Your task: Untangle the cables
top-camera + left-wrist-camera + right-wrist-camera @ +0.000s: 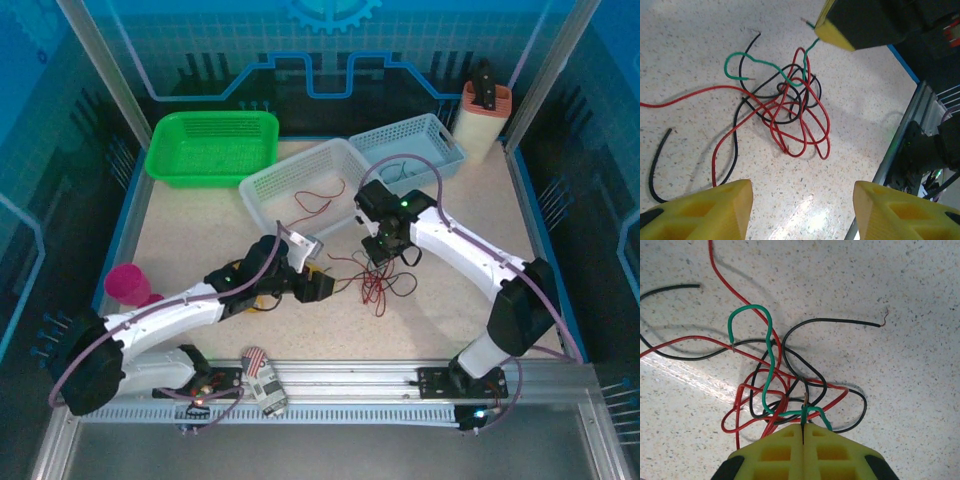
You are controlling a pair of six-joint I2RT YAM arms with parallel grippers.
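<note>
Top view: the cables (375,285) are one loose knot on the speckled table (200,230), between the two arms. The right gripper (384,260) is directly over the knot, and the left gripper (318,288) is just beside it.

Left wrist: the left gripper (802,210) has its jaws spread with nothing between them, and the yellow fingers (715,210) are short of the knot. Red wire (714,165) runs in long loops back over itself. Black wire (654,165) lies partly free, with one end well away from the knot. The insulation looks smooth and round, and bare metal shows at some tips.

Right wrist: the right gripper (803,450) is clamped on the green wire (771,350) near its end, pads fully together. The green wire snakes up through the red and black loops.

Handling, my read:
- The wires are very light and limp, with slight spring in the curves.
- Pulling one strand will likely drag the whole knot unless something pins it.
- The jacket is probably slick, so pinch hard and square.
- Take hold near a free end, not mid-loop.
- The green end is a good pick. The left gripper could hold down the red bundle or take the loose black end.
- Pull slowly, because the crossings can cinch tight.
</note>
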